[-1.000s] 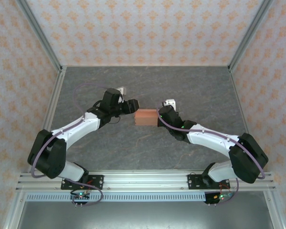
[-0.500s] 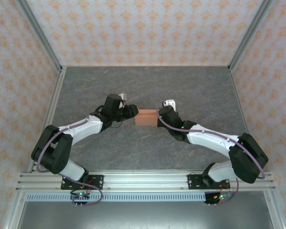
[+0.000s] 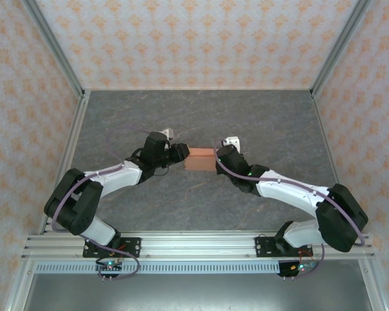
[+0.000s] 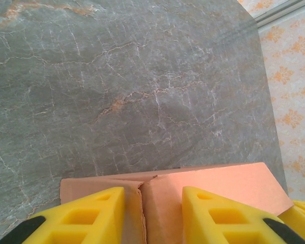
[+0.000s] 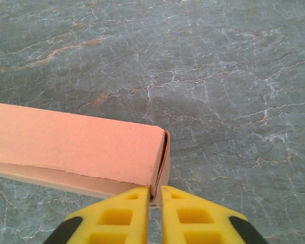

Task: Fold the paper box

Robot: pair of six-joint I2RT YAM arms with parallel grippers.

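Half-open left pincer (image 4: 153, 195), right pincer (image 5: 153, 192) pinching box (image 5: 76, 142)

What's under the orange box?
The paper box sits on the grey marbled table, which shows all around it. The patch right beneath is covered by the box, so anything there is hidden.

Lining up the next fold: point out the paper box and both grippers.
paper box (image 3: 200, 159), top external view, top face.
left gripper (image 4: 152, 195), left wrist view, between fingertips.
right gripper (image 5: 153, 192), right wrist view, between fingertips.
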